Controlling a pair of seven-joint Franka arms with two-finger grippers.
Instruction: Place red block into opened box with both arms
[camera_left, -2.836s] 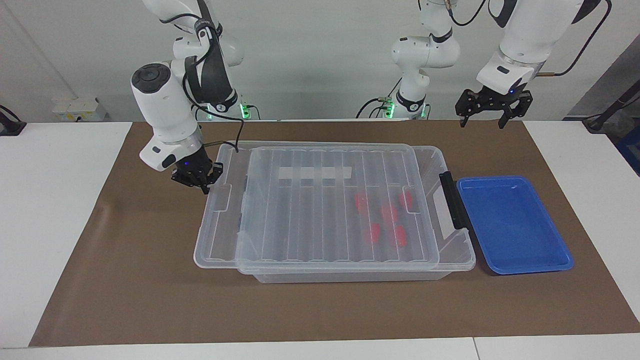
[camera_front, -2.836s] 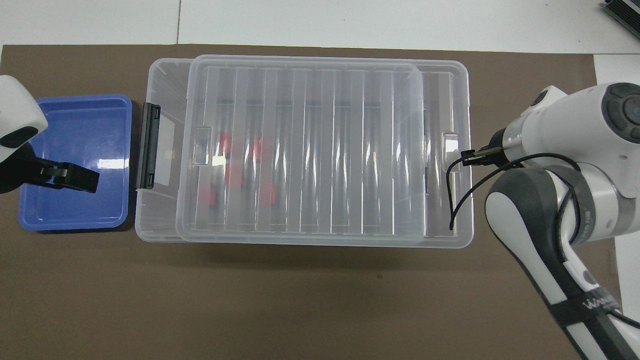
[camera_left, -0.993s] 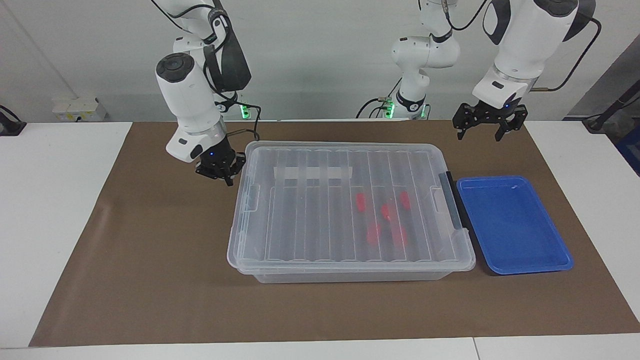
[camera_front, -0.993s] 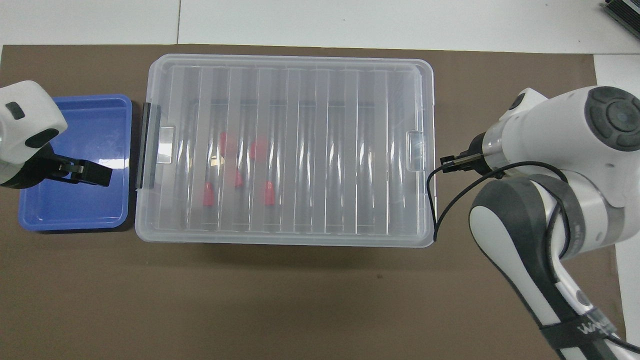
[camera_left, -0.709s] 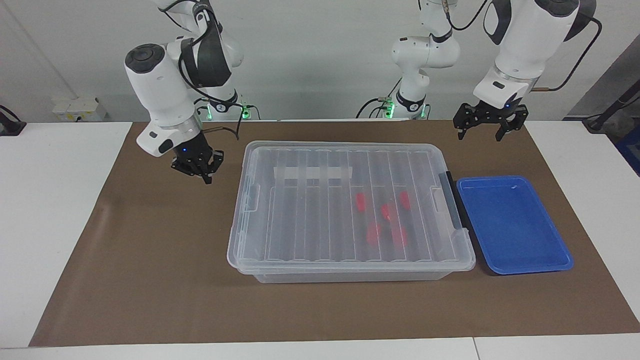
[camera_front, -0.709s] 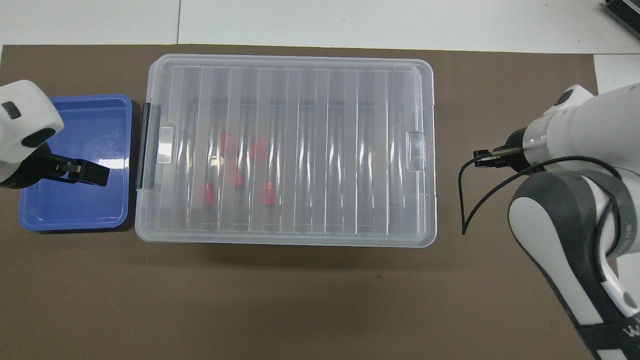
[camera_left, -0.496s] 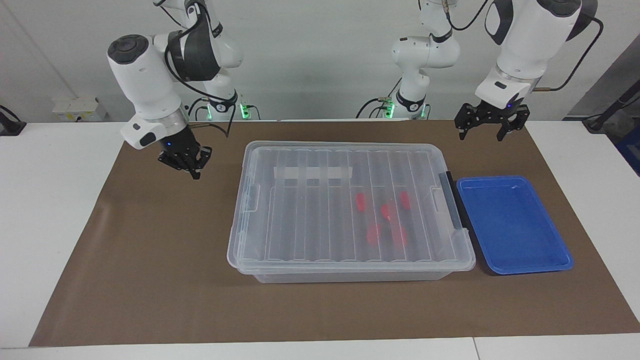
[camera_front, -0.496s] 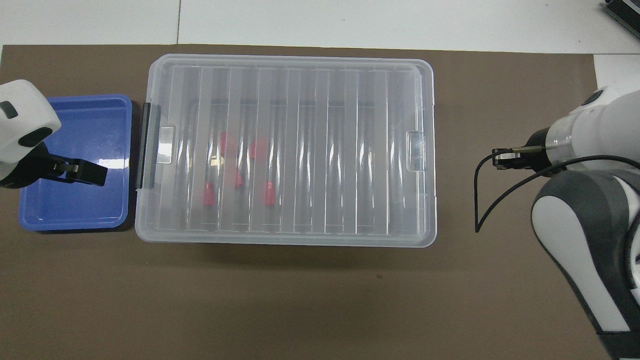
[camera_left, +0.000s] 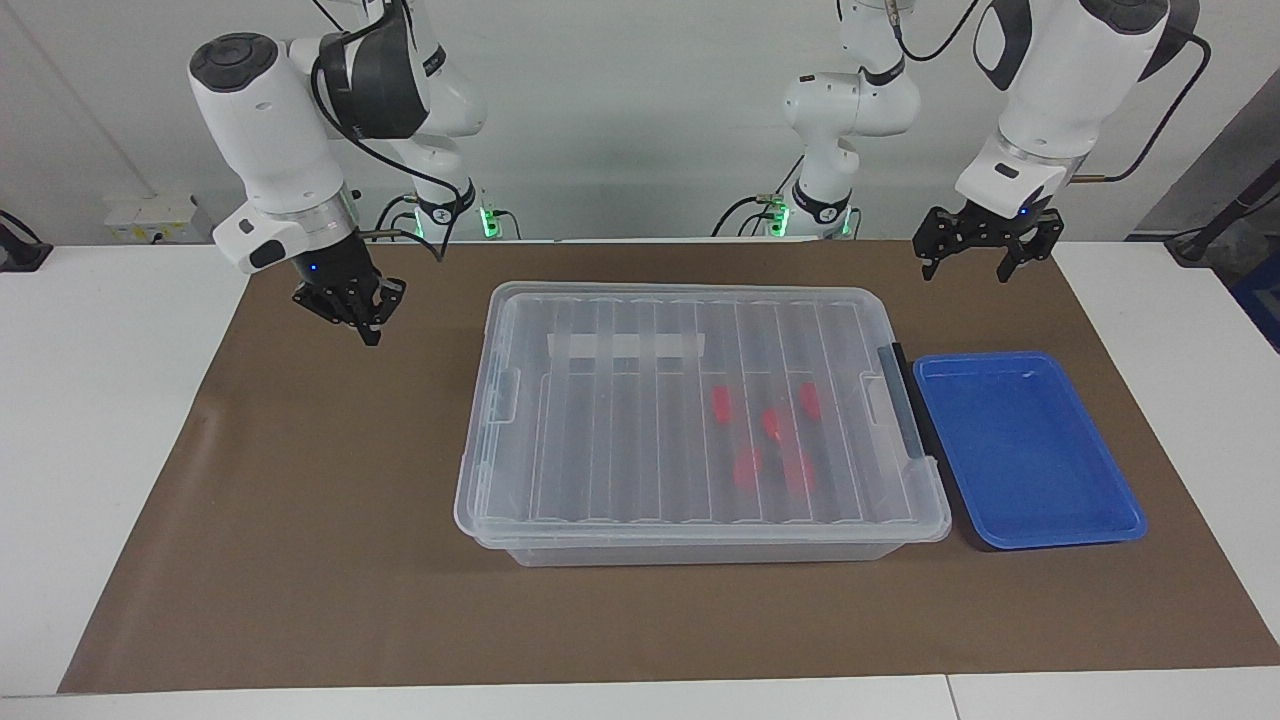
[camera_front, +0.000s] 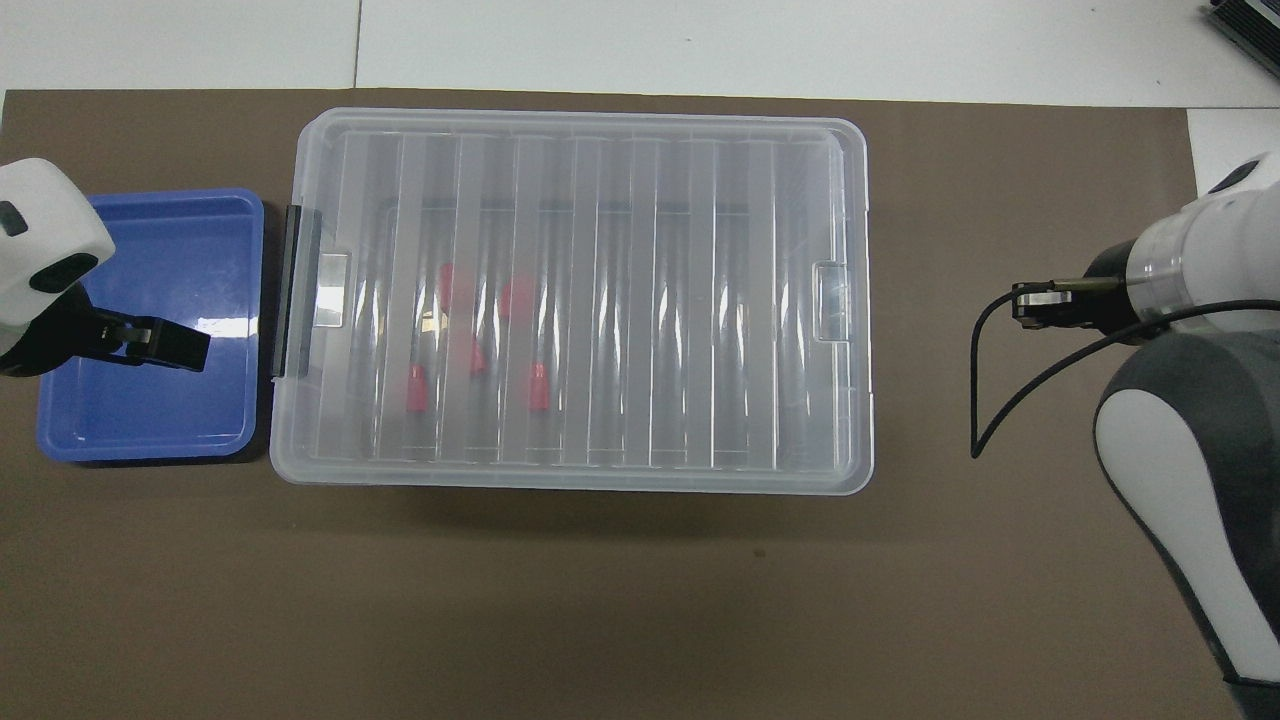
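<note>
The clear box (camera_left: 700, 550) stands mid-mat with its ribbed lid (camera_left: 620, 420) seated squarely on it, so it is shut. Several red blocks (camera_left: 770, 424) lie inside, seen through the lid toward the left arm's end; overhead they show as red blocks (camera_front: 538, 388) under the ribs. My right gripper (camera_left: 368, 332) is shut and empty, raised over bare mat off the box's right-arm end, clear of it. My left gripper (camera_left: 966, 268) hangs open and empty in the air at the left arm's end, by the blue tray. In the overhead view the right arm leaves its own gripper in sight.
An empty blue tray (camera_left: 1030, 450) lies against the box's end with the black handle (camera_front: 292, 290). The brown mat (camera_left: 300, 520) covers most of the white table, with bare mat around the box.
The lid, earlier offset toward the right arm's end, now sits square on the box. My shut right gripper has drawn back from the box's end and risen. The left gripper has barely moved.
</note>
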